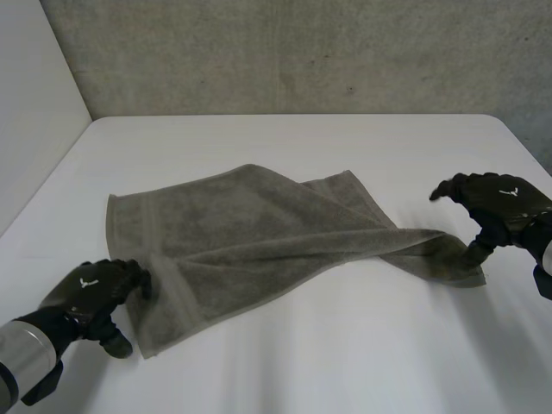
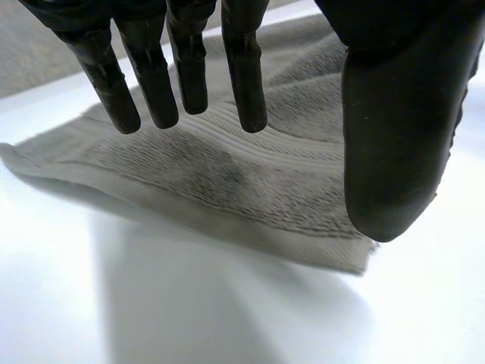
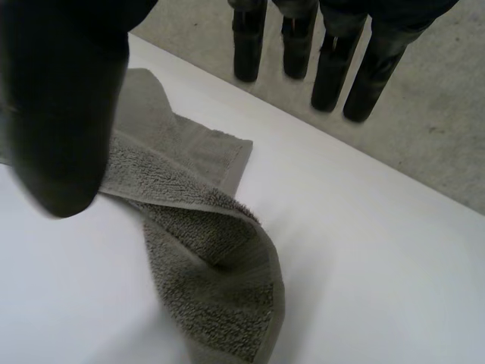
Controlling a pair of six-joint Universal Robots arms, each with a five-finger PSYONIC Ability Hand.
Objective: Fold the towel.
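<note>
A white counter [image 1: 285, 138] meets a grey speckled wall [image 1: 302, 52] at twelve o'clock and a plain white wall [image 1: 34, 103] at nine o'clock.

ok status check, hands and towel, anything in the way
Left hand open over towel, near left corner. Right hand open, at its twisted right end. Towel rumpled on table, not yet folded square.

We see a white table [image 1: 285, 362] spanning most of the frame. On it lies one grey-green towel [image 1: 250, 233], rumpled, running from lower left to a twisted end at middle right.
</note>
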